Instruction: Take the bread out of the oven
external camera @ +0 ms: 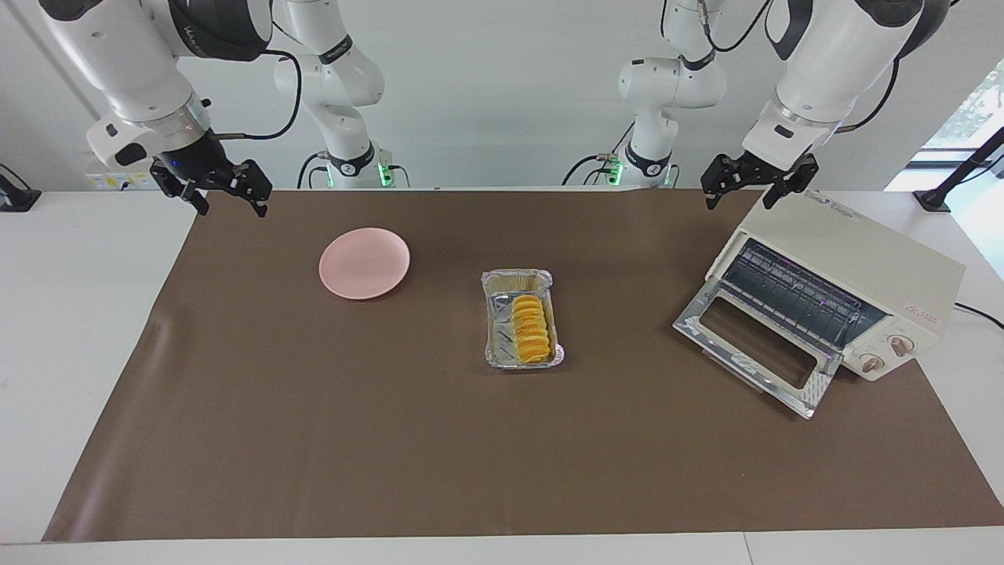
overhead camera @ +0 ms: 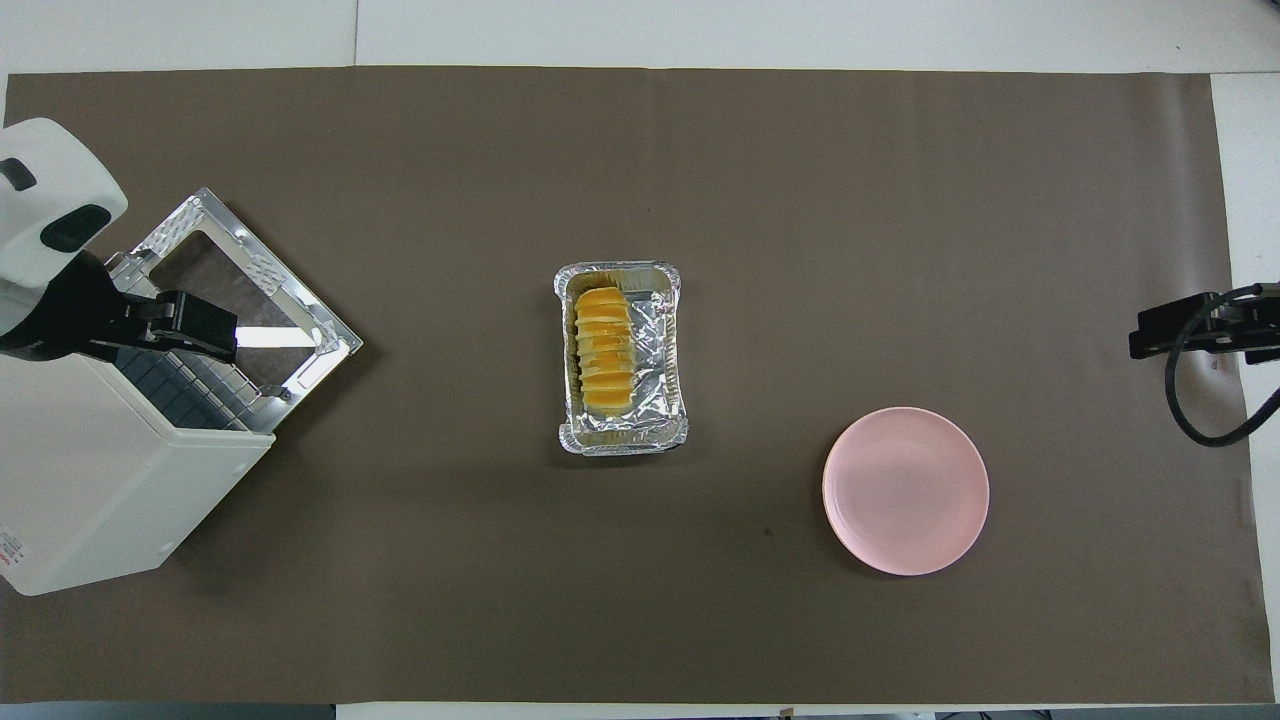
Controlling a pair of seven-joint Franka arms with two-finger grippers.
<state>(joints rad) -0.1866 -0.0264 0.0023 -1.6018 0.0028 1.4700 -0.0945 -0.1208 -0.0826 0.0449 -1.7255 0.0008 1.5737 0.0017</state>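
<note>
The bread (external camera: 529, 329) (overhead camera: 605, 350), a ridged golden-yellow loaf, lies in a crinkled foil tray (external camera: 496, 357) (overhead camera: 625, 440) at the middle of the brown mat, out of the oven. The cream oven (external camera: 863, 251) (overhead camera: 110, 480) stands at the left arm's end, its glass door (external camera: 753, 353) (overhead camera: 250, 300) dropped open and its wire rack bare. My left gripper (external camera: 745, 196) (overhead camera: 200, 330) hangs open and empty high by the oven's open door. Open and empty too, my right gripper (external camera: 234, 205) (overhead camera: 1150, 340) waits over the mat's edge at the right arm's end.
A round pink plate (external camera: 364, 263) (overhead camera: 905, 490) lies on the mat between the tray and the right arm's end, nearer to the robots than the tray. The oven's open door juts out onto the mat. A black cable loops beside the right gripper.
</note>
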